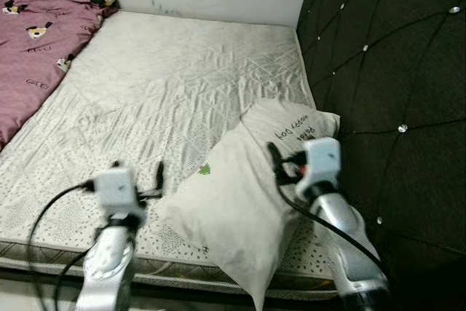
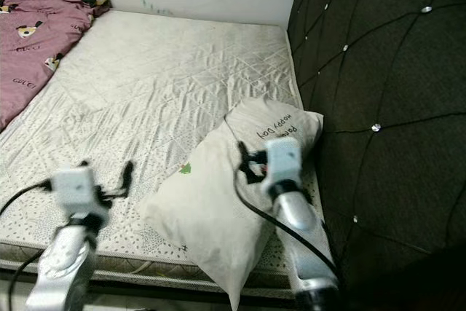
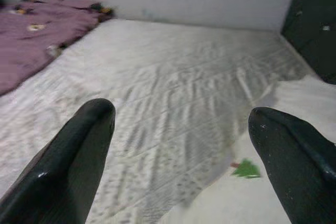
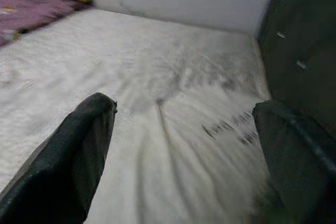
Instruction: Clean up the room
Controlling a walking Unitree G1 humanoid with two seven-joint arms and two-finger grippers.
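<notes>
Right tool (image 1: pixel 280 162) over pillow (image 1: pixel 240 202).

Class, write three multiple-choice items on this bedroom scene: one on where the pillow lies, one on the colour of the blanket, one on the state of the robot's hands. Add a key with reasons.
1. Where does the white pillow lie?
A. On the floor
B. On the mattress, at the near corner beside the dark headboard
C. On top of the pink blanket

2. What colour is the blanket at the far left of the bed?
A. Pink
B. Blue
C. Green

3. How do the robot's two hands stand?
A. Both shut on the pillow
B. Left shut, right open
C. Both open, holding nothing

Key:
1 B: the pillow rests on the mattress next to the headboard.
2 A: the blanket is pink with small dog prints.
3 C: the left hand and the right hand both show fingers spread wide with nothing between them.
</notes>
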